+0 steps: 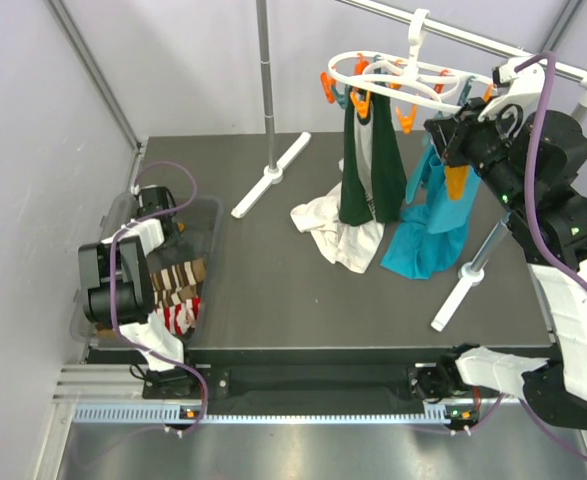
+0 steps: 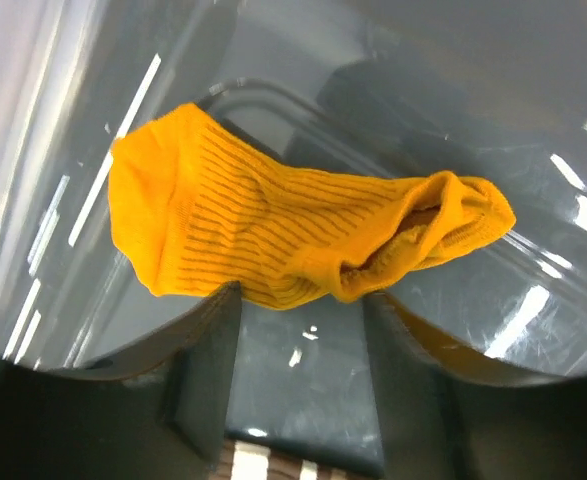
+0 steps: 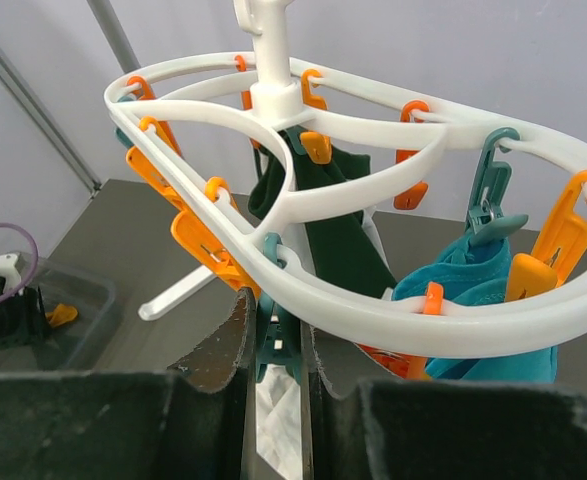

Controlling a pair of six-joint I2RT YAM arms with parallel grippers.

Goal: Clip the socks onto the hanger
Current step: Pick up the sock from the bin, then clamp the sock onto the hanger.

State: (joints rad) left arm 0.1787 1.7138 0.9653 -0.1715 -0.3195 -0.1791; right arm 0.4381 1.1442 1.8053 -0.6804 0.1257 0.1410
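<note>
- Several striped socks [image 1: 178, 290], brown-and-cream and red-and-white, lie soft and bunched in the clear plastic bin [image 1: 211, 215] at the left edge of the table [image 1: 303, 310], under the left arm.
- The left wrist view shows one more: a mustard sock [image 2: 273, 235], ribbed knit and crumpled, inside the glossy bin.
- The left gripper [image 2: 301, 305] stands about half open. Its dark fingers are at the sock's near edge and seem to touch it, but I cannot tell if they hold it.
- The right gripper [image 3: 276, 322] is closed tight on a teal clip [image 3: 276, 350] of the hanger [image 3: 493, 328].
- The hanger is a smooth white oval ring with orange and teal clips. The top view shows a dark green cloth [image 1: 358, 180] and a teal cloth [image 1: 433, 235] hanging from it down to the table.
</note>
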